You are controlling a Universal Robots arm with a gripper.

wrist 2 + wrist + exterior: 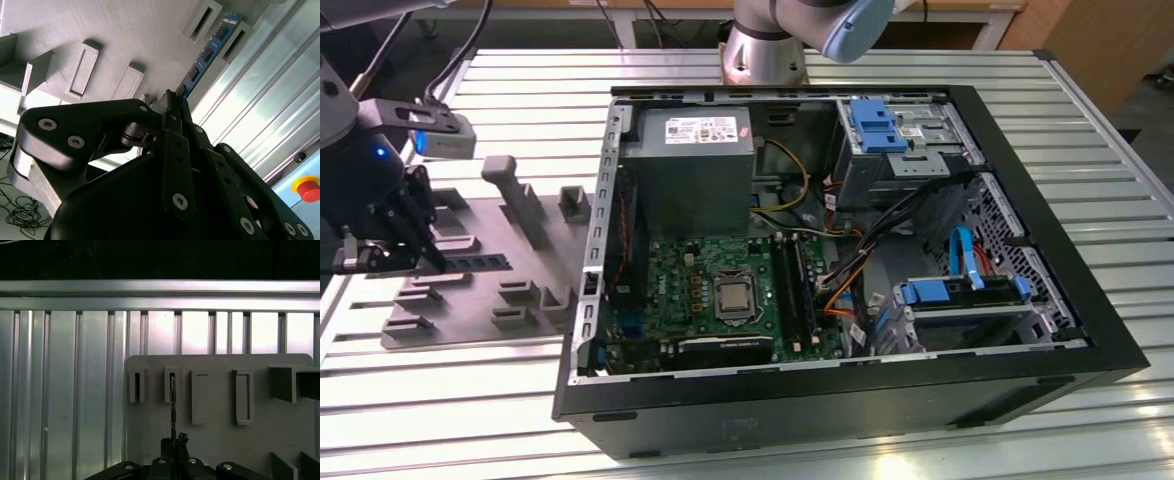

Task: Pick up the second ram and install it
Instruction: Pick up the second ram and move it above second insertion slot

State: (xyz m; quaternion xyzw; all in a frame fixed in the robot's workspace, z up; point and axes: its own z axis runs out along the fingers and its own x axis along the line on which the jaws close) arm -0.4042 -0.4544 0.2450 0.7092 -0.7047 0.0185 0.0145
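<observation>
At the exterior view's left, the gripper (432, 262) sits low over a grey tray (480, 300), with the ram (478, 262) jutting from it toward the open case (854, 400). In the second wrist view, the jaws are clenched on one end of the blue ram (205, 55), which runs past the tray's slot blocks. In the first wrist view, the ram (172, 405) shows edge-on over the tray.

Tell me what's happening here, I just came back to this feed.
The arm's gripper is over the grey parts tray, which lies at the exterior view's left of the open computer case. Its fingers are closed on the near end of the second ram, the blue stick, whose far end reaches the tray's slotted holders. The stick has not yet reached the motherboard.
</observation>
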